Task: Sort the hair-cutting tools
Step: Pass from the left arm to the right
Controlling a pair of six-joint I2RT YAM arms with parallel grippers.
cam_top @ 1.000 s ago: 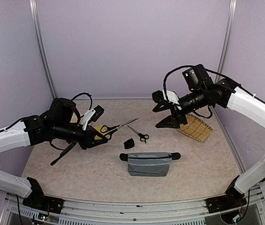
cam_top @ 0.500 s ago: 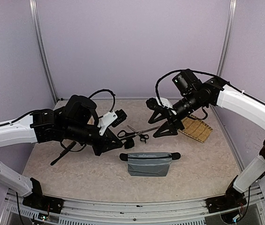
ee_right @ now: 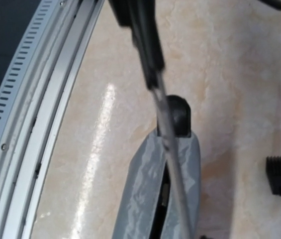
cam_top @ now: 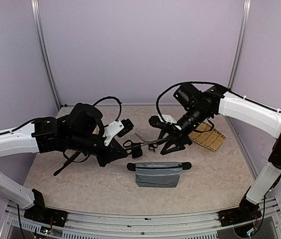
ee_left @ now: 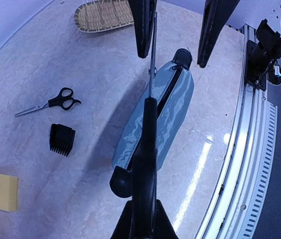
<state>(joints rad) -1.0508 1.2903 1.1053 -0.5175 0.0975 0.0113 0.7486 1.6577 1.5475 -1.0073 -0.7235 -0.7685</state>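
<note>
- L gripper [ee_left: 142, 219] is clamped tight on the black handle of the held scissors [ee_left: 147, 124]. They're up in the air, edge-on to the L wrist cam, silver blade pointing away.
- R gripper [ee_left: 172, 59] is spread, one finger on each side of the blade tip. The blade sits just beside one of the fingers [ee_left: 142, 30], and I can't tell if it touches. The other is well clear.
- From the top cam, both arms meet mid-table, L gripper [cam_top: 119, 148] opposite R gripper [cam_top: 159, 137], with the held scissors [cam_top: 142, 144] bridging them roughly level.
- Grey pouch [ee_left: 175, 109] lies flat right under the scissors, its zip running at a slant to the blade.
- Second scissors [ee_left: 50, 103] lie flat on the table, apart from the pouch.
- Small black piece [ee_left: 61, 138] sits just beside them, teeth along one edge.
- Yellow pad [ee_left: 0, 191] lies further along, at the frame edge.
- Woven plate [cam_top: 207, 137] is on the R side, past the R gripper.
- Long dark thing [cam_top: 66, 164] under the L arm is prob. the comb, but it's half hidden.
- R wrist cam shows the blade [ee_right: 167, 124] crossing over the pouch end, blurry up close.
</note>
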